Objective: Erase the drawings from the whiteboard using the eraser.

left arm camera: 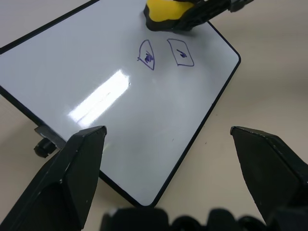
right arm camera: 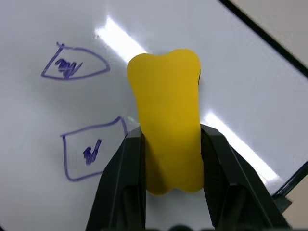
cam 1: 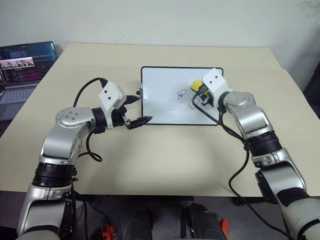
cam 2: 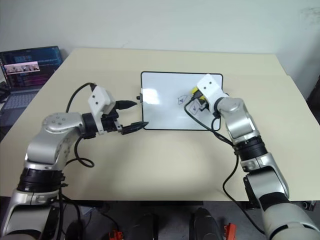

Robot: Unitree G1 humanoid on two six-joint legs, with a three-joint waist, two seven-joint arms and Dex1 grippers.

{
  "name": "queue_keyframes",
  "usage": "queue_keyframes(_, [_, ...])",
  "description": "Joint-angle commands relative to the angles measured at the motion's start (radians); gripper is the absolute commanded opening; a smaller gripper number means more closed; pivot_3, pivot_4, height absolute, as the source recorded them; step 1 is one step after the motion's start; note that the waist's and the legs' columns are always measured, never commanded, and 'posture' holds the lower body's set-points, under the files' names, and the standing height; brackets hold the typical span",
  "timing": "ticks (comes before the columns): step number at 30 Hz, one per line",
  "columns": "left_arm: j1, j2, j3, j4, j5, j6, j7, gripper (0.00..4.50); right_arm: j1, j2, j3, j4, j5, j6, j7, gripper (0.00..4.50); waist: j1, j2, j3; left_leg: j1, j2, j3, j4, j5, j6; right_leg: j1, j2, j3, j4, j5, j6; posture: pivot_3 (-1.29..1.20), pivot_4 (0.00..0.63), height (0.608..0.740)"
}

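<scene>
Rectangular glossy white whiteboard w/ thin black frame [cam 1: 165,107] lies flat on beige tabletop [cam 1: 165,160], centre-right. Right gripper [right arm camera: 168,144] pinches small yellow eraser block [right arm camera: 166,139] betw. both black fingers, over the board's right part, just beside two blue marker drawings [right arm camera: 84,108]: one rounded outline, one four-sided, each w/ scribble inside. Left gripper [cam 1: 136,111] hovers at board's left edge near a black side knob [left arm camera: 43,147], fingers spread wide, nothing held. Open laptop [cam 1: 25,70] at table's far left.

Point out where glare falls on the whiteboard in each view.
Left wrist view: a bright streak on the whiteboard, apart from the drawings. Right wrist view: a diagonal band running behind the eraser that the right gripper holds. Right eye view: a soft patch near the board's left edge.
</scene>
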Motion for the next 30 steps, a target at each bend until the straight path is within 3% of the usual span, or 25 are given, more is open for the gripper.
queue_keyframes(1, [-0.014,0.007,0.013,-0.043,-0.010,0.001,0.003,4.50,-0.050,0.027,0.024,0.050,-0.047,-0.012,-0.040,1.15,-0.002,0.000,0.000,0.000,0.000,0.000,0.000,0.000,0.000,0.000,0.000,0.000,0.000,0.000,0.000,0.00,0.150,0.740])
queue_keyframes(14, [-0.002,0.015,0.024,-0.052,-0.010,0.006,0.010,4.50,0.044,0.041,0.227,-0.153,-0.096,0.081,0.177,1.14,-0.003,0.000,0.000,0.001,0.000,-0.004,0.005,0.000,0.000,0.004,0.001,-0.002,0.001,0.000,0.000,0.00,0.150,0.740])
queue_keyframes(25, [-0.017,0.008,0.013,-0.039,-0.006,-0.001,0.016,4.50,-0.094,0.020,0.104,0.078,-0.128,0.034,0.000,1.14,-0.001,0.000,0.000,0.001,0.000,-0.004,0.007,0.000,0.000,0.004,0.001,-0.003,0.002,0.000,0.000,0.00,0.150,0.740])
queue_keyframes(30, [-0.022,0.005,0.009,-0.030,-0.003,-0.007,0.015,4.50,-0.092,0.000,0.100,0.121,-0.143,0.036,0.003,1.14,0.000,0.000,0.000,0.001,0.000,-0.005,0.007,0.000,0.000,0.005,0.001,-0.003,0.001,0.000,0.000,0.00,0.150,0.740])
